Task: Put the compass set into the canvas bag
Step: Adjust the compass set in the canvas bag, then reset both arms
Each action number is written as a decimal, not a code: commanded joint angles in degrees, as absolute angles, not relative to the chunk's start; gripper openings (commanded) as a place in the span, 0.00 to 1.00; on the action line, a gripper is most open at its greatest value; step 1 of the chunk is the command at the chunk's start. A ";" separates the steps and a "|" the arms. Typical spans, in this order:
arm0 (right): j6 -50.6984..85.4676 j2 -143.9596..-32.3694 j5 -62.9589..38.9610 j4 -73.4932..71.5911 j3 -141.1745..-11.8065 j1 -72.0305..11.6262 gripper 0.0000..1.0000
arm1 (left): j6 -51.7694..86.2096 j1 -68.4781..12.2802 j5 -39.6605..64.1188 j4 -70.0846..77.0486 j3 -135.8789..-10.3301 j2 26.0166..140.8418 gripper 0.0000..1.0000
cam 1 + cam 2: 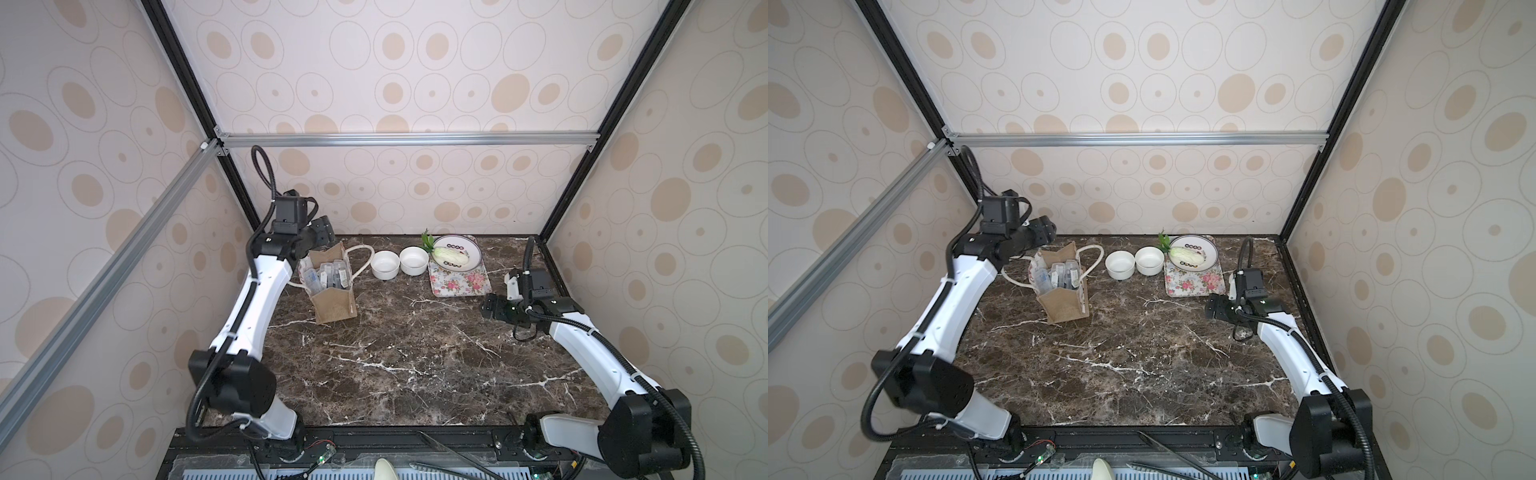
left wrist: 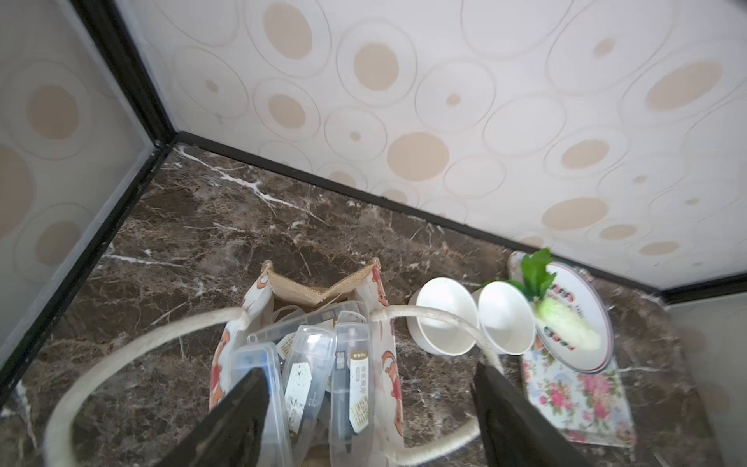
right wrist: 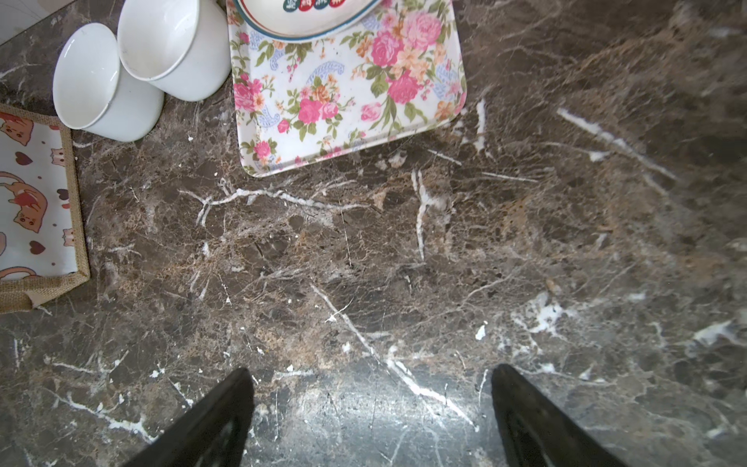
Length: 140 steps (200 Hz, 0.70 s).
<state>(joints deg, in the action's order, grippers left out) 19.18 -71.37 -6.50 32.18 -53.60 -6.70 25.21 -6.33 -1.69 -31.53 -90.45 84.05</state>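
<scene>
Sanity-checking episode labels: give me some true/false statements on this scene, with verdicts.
1. Clear plastic cases stand inside the bag. True.
2. The right fingers hold a case. False: they are open over bare table.
3. Two white bowls sit between the bag and the floral tray. True.
4. The plate on the tray is empty. False: a cabbage lies on it.
5. The left fingers are shut on a case. False: they are open above the bag, holding nothing.

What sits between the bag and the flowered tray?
Two white bowls side by side, between the bag and the tray, seen in both top views.
</scene>
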 commanded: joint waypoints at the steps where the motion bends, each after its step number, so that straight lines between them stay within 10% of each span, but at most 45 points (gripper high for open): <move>1: 16.79 -71.19 -1.02 31.52 -54.95 -6.95 0.97 | 18.80 -6.11 -13.81 -21.62 -79.12 74.79 0.92; 140: 3.96 -72.48 20.92 -6.84 -34.52 -4.02 1.00 | 17.18 -3.53 -24.86 2.80 -28.47 42.51 1.00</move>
